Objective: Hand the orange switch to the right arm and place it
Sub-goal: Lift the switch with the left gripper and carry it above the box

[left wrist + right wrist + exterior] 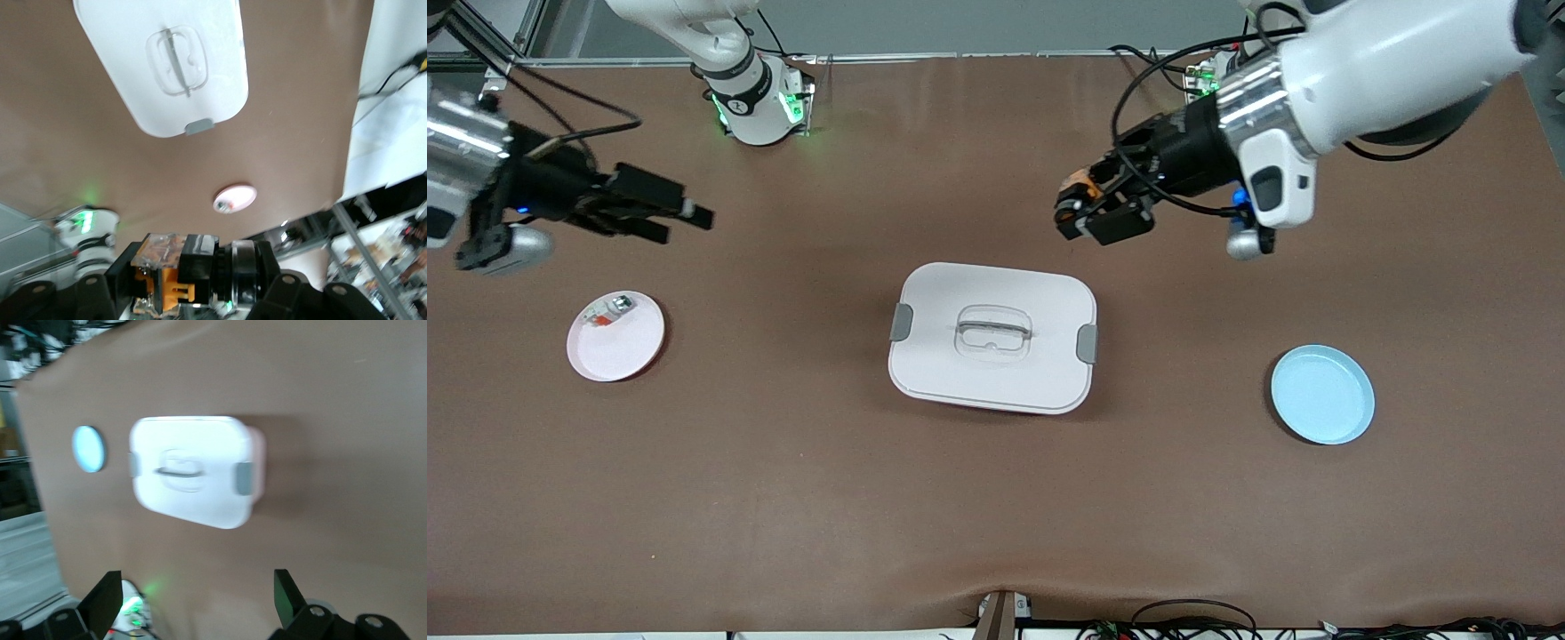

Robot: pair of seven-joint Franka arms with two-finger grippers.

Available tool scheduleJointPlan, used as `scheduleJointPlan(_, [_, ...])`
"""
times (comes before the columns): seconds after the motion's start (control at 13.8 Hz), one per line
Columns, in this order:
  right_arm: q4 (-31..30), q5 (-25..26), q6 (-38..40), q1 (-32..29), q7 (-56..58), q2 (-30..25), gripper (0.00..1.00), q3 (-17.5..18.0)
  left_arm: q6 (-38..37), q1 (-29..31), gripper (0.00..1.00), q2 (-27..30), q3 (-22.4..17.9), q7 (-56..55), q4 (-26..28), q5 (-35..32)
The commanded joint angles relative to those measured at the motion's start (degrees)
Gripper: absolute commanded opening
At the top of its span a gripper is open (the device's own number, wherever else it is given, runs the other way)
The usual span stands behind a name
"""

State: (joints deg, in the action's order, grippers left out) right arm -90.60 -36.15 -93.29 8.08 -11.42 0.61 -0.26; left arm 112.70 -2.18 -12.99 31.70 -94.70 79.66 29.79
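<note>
The left gripper (1089, 213) appears in the upper right part of the front view, raised over bare table (996, 498) just above the white lidded box (992, 338) as that view shows it. Its fingers are pressed onto the orange switch (1082, 185), which shows as a small orange-and-black item at the fingertips. In the left wrist view the orange switch (175, 273) sits at the lower centre of the frame, black body and tan-orange parts clamped between the black fingers (93, 293).

The right gripper (680, 213) appears in the upper left part of the front view, over the table above the white plate (615, 336). Its fingers are spread apart with nothing between them; the right wrist view shows the two fingertips (103, 603) wide apart at the lower edge of the frame.

The white plate lies at the left of the front view and carries a small white-and-clear piece (609, 311) with an orange bit. The white lidded box occupies the centre, with grey latches at both ends and a clear handle recess on top. A light blue plate (1322, 394) lies at the lower right, well apart from the box.
</note>
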Motion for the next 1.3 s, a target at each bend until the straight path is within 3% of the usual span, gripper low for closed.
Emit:
scheduleJointPlan(0.0, [-3.4, -5.7, -5.0, 4.0, -2.0, -3.4, 1.00, -0.5, 5.2, -4.9, 0.18, -2.7, 0.1, -10.5, -0.7, -8.6])
scheduleJointPlan(0.29, [-6.7, -6.9, -18.2, 14.6, -11.5, -4.5, 1.00, -0.5, 6.9, -11.3, 0.13, -5.6, -0.1, -22.7, -0.7, -18.4])
scheduleJointPlan(0.58, [-14.6, -7.0, -34.5, 22.8, -12.7, -4.4, 1.00, -0.5, 6.9, -12.9, 0.12, -6.7, 0.0, -25.1, -0.7, -19.1])
scheduleJointPlan(0.72, [-16.4, -8.0, -37.8, 24.3, -10.9, -3.9, 1.00, -0.4, 7.0, -12.9, 0.12, -6.7, 0.2, -25.2, -0.8, -17.8])
scheduleJointPlan(1.01, [-19.9, -19.2, -39.9, 24.6, 2.0, -3.9, 1.00, -0.5, 6.9, -12.9, 0.12, -6.6, 0.2, -25.0, -0.8, -15.9])
scheduleJointPlan(1.23, [-19.8, -19.3, -42.6, 26.4, 3.5, -3.2, 1.00, -0.5, 6.9, -12.9, 0.12, -6.6, 0.2, -24.9, -0.8, -15.9])
